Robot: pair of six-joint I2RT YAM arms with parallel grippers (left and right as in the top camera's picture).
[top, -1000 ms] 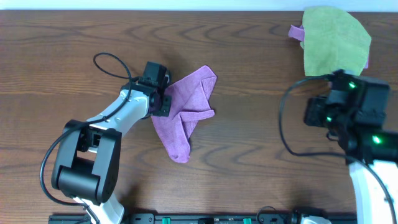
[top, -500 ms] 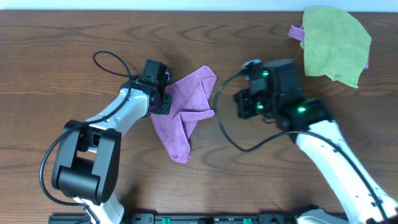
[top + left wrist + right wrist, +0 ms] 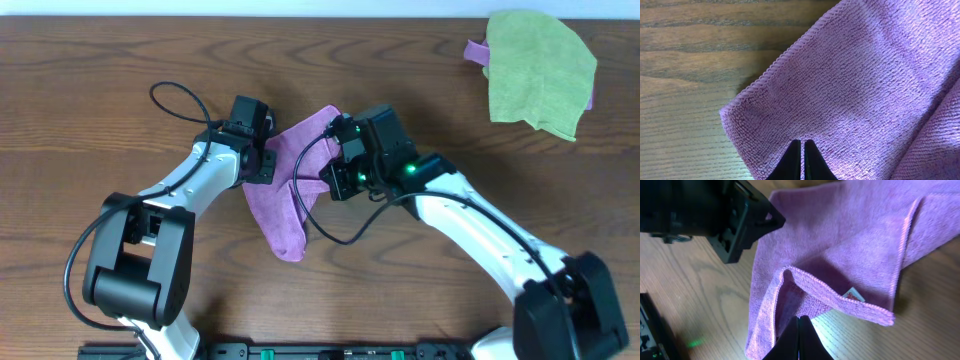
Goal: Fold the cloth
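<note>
The wooden desk [image 3: 100,60] is seen from above, with a lime-green cloth [image 3: 540,70] laid at its far right corner. The purple cloth [image 3: 300,175] lies rumpled near the desk's middle. Both are pressed together: the left end effector [image 3: 801,159] on the cloth's left part, the right end effector [image 3: 800,335] over a turned-up hem. Whether fabric is pinched cannot be told.

a robotics lab bench, going by two cabled robot arms [image 3: 190,185] mounted along a wood-grain table [image 3: 80,60].
</note>
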